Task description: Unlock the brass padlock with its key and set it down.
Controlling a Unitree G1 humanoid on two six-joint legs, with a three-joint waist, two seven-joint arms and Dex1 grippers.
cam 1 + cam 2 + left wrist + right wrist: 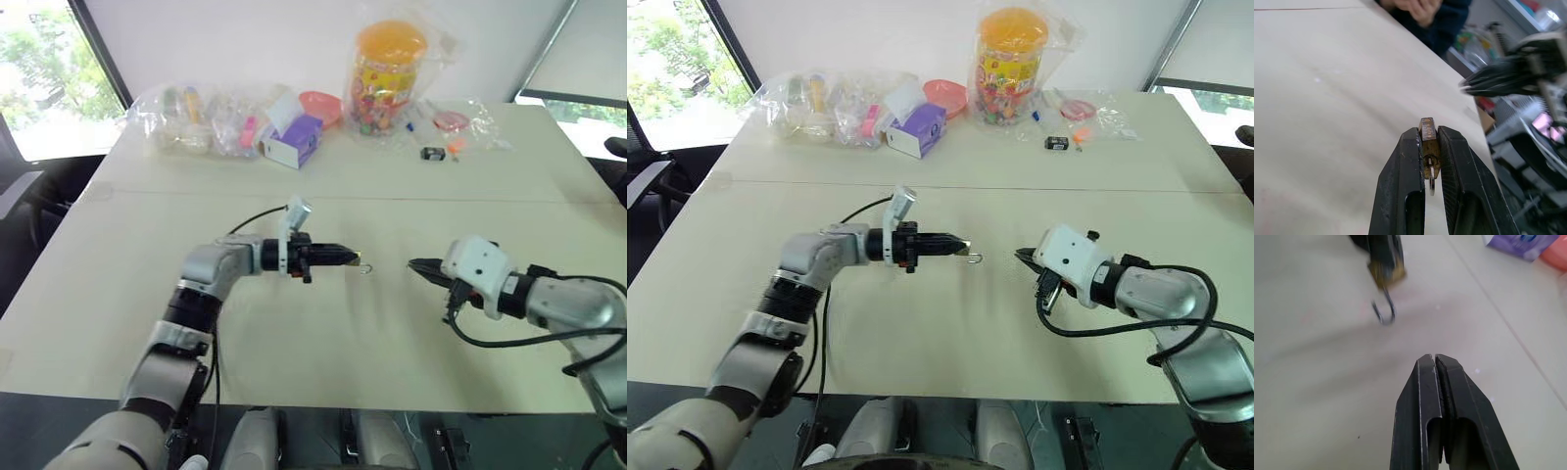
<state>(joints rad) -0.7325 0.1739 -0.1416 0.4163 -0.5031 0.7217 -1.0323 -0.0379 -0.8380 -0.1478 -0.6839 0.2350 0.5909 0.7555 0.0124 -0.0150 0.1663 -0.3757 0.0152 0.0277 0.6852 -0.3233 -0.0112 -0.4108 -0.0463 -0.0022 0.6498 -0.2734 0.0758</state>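
- Left eye view: nearest the camera, the left arm is reaching in from the lower left, and the left gripper (351,258) is pointing level toward frame centre. Its fingers are pinching the brass padlock (359,262), with the silvery shackle dangling just past the tips above the table (118,284). Holding the body this way is probably leaving the lock face free for the other arm.
- Same view: the right gripper (419,266) is sitting at right of centre, fingers pressed together and empty, aimed back at the padlock with a clear gap between them. The jar of sweets (387,73), the purple box (294,140) and bagged clutter are lying along the upper edge, well apart from the work.
- Right eye view: same layout; the padlock is hanging at mid-frame, off the table surface.
- Left wrist view: the two black fingers are clamping the padlock's broad faces near their tips. The silvery shackle is showing edge-on; whether the key is attached I cannot tell. A person's hands (1418,9) are resting at the top edge.
- Right wrist view: the right fingers are closed on nothing. The shackle (1384,309) is showing as an open hook with one end free, so the lock is probably already unlocked and setting it down is what remains.
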